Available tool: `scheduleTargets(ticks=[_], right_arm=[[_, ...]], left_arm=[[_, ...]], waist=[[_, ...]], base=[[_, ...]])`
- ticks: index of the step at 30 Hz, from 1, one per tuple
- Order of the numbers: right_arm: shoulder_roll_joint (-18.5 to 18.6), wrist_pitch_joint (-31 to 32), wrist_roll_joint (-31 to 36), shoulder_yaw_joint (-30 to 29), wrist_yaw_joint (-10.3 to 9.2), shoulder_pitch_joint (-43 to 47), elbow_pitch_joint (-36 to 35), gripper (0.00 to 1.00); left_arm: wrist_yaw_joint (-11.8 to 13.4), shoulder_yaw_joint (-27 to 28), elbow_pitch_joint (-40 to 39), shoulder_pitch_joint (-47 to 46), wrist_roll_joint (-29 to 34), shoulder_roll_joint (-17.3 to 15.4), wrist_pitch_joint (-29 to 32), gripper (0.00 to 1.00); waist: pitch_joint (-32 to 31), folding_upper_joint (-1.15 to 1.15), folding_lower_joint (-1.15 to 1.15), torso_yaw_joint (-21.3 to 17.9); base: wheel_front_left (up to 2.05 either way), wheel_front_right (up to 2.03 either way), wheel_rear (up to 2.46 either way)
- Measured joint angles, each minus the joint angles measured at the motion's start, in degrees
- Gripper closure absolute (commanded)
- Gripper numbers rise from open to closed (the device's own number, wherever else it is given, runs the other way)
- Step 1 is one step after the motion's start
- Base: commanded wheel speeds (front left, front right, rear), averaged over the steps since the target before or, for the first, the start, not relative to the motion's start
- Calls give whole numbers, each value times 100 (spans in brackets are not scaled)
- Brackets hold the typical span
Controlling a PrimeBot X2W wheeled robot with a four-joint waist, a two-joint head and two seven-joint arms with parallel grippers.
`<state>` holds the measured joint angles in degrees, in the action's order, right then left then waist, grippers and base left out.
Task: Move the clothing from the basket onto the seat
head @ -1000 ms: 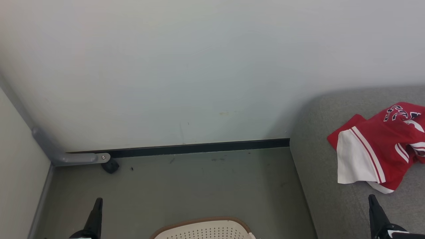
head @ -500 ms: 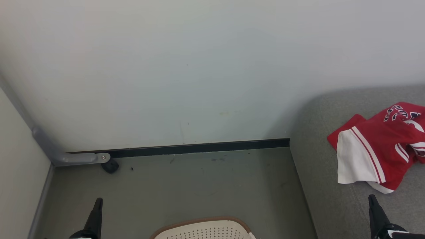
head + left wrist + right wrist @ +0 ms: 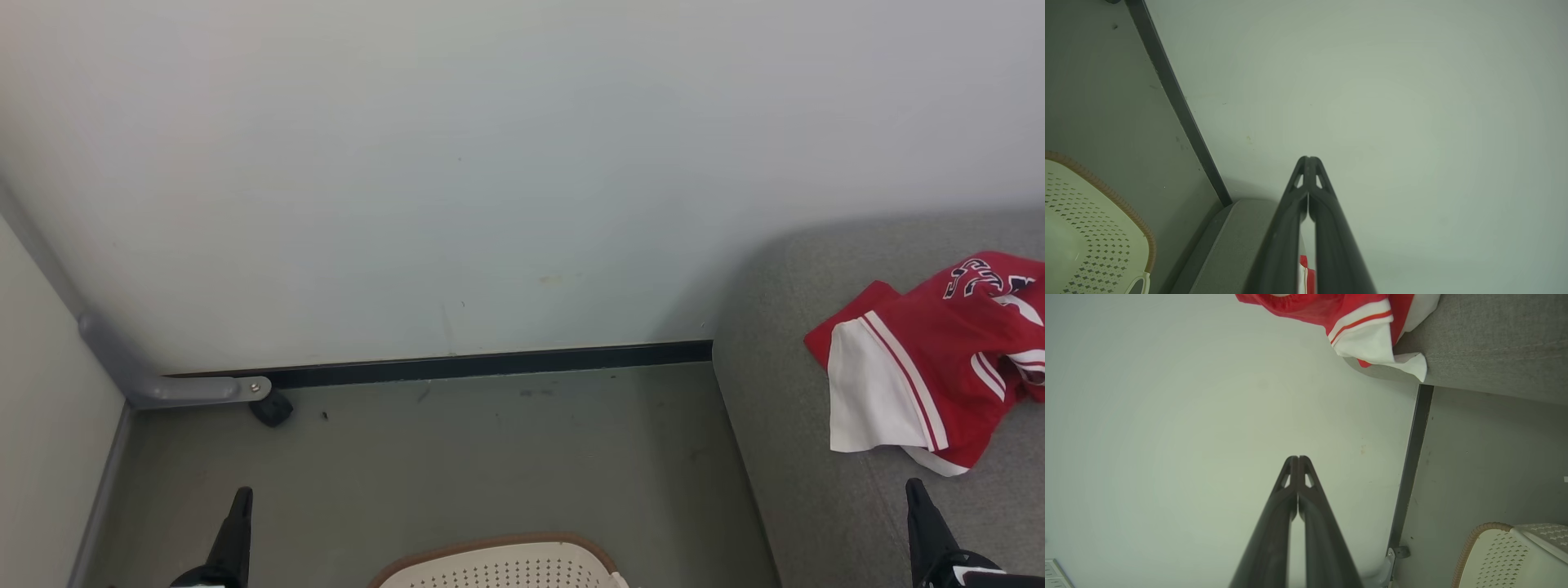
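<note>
On seat (image 3: 784, 457): clothing (image 3: 922, 367) is lying crumpled, red w/ white panel & stripes, navy-white lettering facing up; is running off head view's right edge; no. of pieces: cannot tell.
Seat: grey woven fabric, is occupying right side of head view; its rounded corner is butting against wall (image 3: 490, 163).
Basket (image 3: 506, 539): is sitting on floor (image 3: 490, 457) at bottom centre of head view, brown rim & perforated cream wall showing; well apart from clothing, near seat's edge, not touching it.
L gripper (image 3: 242, 500): fingers are pressing together, tips touching, gripping nothing; is hanging over floor, left of basket.
R gripper (image 3: 914, 492): fingers are pressing together likewise, gripping nothing; is hanging over seat's near part, below clothing in head view, apart from it.
Skirting (image 3: 490, 363): dark strip is running along wall foot up to seat.
Left corner: grey bracket (image 3: 163, 390) is bending along wall foot, w/ dark round stub (image 3: 271, 407) at its end.
Floor: grey-green, is carrying a few small dark marks.
</note>
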<state>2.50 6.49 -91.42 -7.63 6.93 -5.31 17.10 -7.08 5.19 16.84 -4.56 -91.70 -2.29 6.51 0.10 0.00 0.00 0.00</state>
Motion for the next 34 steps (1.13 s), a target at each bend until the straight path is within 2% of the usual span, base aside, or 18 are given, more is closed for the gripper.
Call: scheduleTargets(ticks=[34], right_arm=[[0,0,0,0,8,0,-2,100]], left_arm=[[0,0,3,0,0,0,0,100]], waist=[[0,0,0,0]], base=[[0,0,0]])
